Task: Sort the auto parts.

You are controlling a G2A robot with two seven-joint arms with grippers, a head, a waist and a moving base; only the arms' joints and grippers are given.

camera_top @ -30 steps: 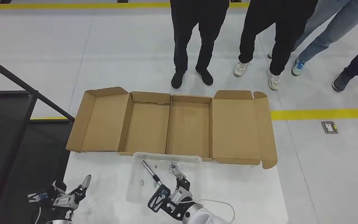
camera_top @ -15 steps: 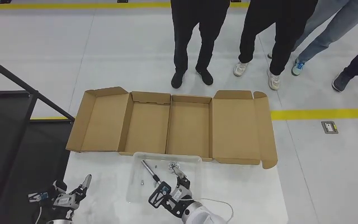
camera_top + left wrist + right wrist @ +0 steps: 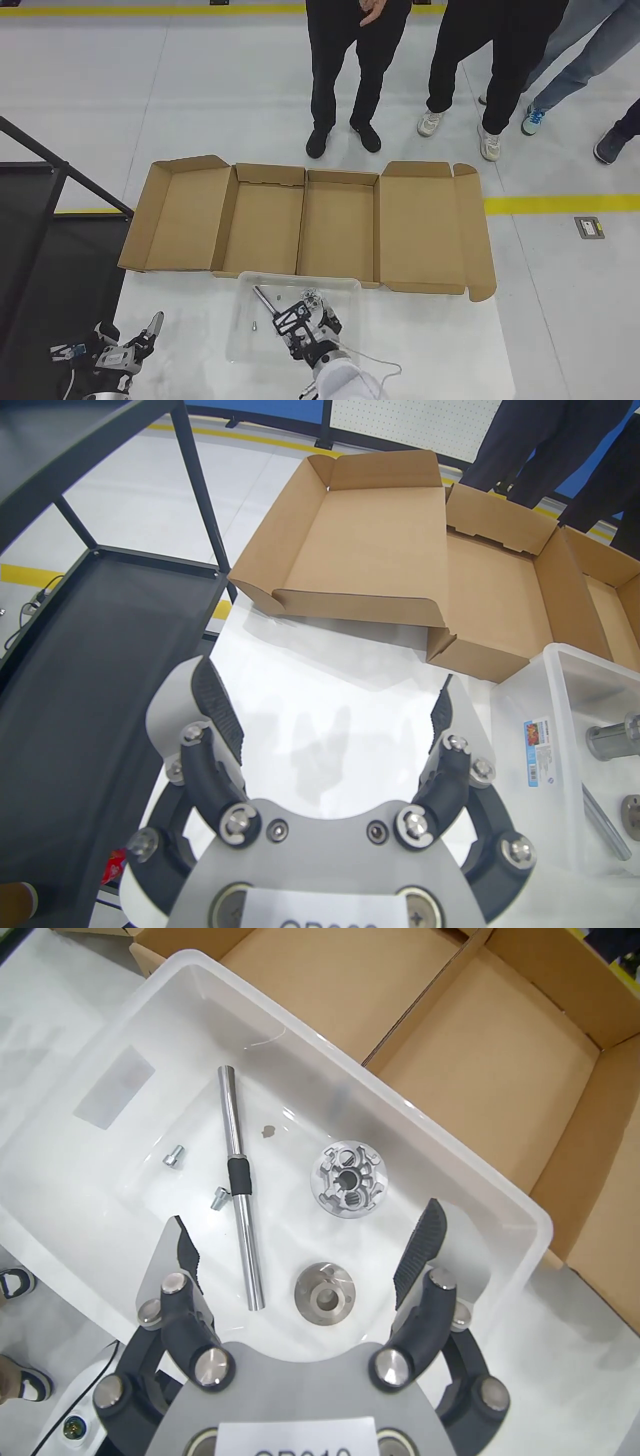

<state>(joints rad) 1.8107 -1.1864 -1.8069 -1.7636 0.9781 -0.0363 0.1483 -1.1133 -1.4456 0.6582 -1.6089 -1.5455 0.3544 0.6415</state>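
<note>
Where the left jaws hang: over bare desk (image 3: 185,320) at its near left corner, beside the black rack (image 3: 45,260). They are spread wide with nothing between them, and the ribbed black pads (image 3: 217,705) face each other.
Cardboard box (image 3: 300,225): four open brown compartments in a row along the far side of the desk, with flaps raised at both ends.
Bin (image 3: 243,340): a clear plastic tub just in front of the box's middle compartments. All the metal parts lie in it.
Bolts (image 3: 173,1159): two small socket-head pieces lying left of the rod. The second bolt (image 3: 218,1198) is just beside the rod, near its band.
Rod (image 3: 240,1208): a slim polished bar with a black band (image 3: 238,1176) round its middle, lying flat. Seen from above, its long axis runs diagonally. The far end points at the bin's far left corner and the near end points back toward the right jaws. That near end sits within their span, closer to the left-hand finger.
Right jaws: over the middle of the bin, wide open and gripping nothing. Their finger pads (image 3: 422,1243) are apart from every part.
Flanged bushing (image 3: 325,1297): a dull grey disc with a raised collar, its bore facing up, lying roughly midway between the open fingers.
Slotted hub (image 3: 348,1185): a bright cast round piece with a notched rim and a centre hole. It lies flat, right of the rod, just beyond the fingertips toward the box.
</note>
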